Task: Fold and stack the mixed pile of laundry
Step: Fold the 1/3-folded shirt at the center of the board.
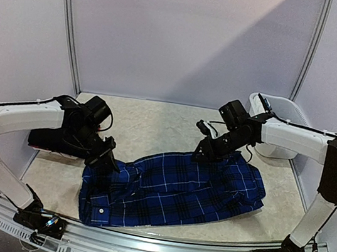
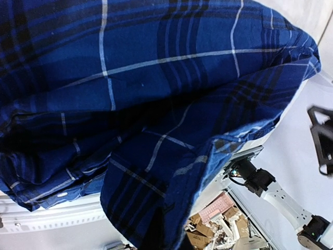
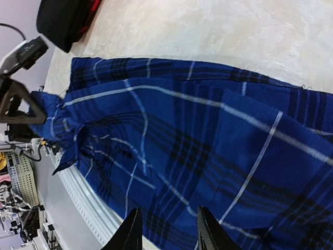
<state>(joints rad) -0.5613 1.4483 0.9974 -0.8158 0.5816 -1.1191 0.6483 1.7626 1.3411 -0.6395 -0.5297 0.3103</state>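
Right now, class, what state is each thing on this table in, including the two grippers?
blue plaid shirt: lying across the table, rumpled.
black garment: bundled at the table's left edge.
white basket: upright at the far right corner, contents hidden.
left gripper: shut on the shirt's left end.
right gripper: partly closed, over the shirt's far edge.

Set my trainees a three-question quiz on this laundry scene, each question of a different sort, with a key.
1. True or false: the blue plaid shirt lies inside the white basket.
2. Which pincer is shut on the shirt's edge? A left, B right, C neither.
3. Fill in: the basket stands at the table's far ___ corner.
Key: 1 false, it lies on the table; 2 A, the left pincer, while the right pincer stands partly closed above the shirt; 3 right.
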